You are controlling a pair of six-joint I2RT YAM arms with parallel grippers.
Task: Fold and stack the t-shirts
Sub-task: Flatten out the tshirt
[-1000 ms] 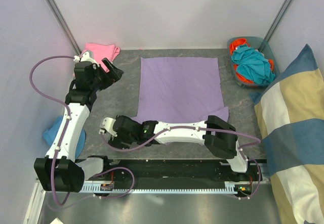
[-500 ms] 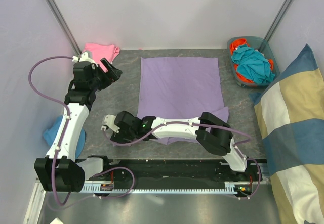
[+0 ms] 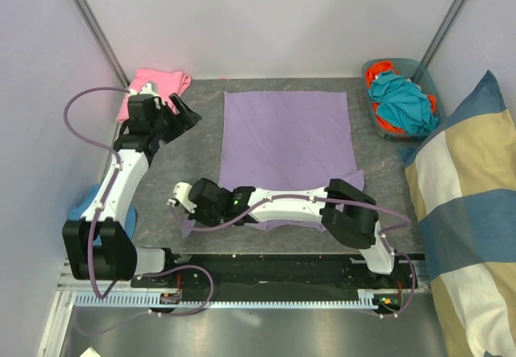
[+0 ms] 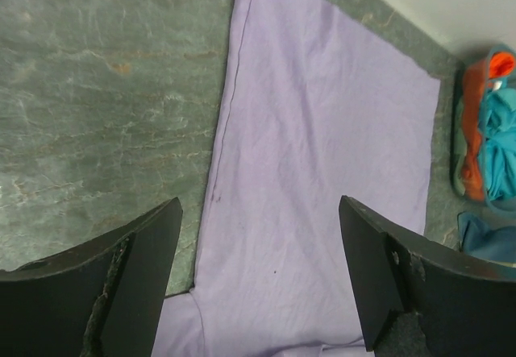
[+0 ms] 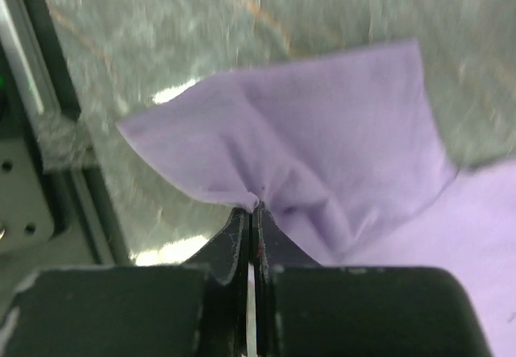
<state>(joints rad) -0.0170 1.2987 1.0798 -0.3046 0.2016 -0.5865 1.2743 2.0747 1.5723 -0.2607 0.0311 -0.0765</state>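
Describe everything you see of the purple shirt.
Plain, soft lavender cloth: the purple shirt lies spread flat and fairly smooth on the table, straight edge toward the far wall, short sleeves sticking out at the near end. The right gripper is shut on the near-left sleeve, puckering it.
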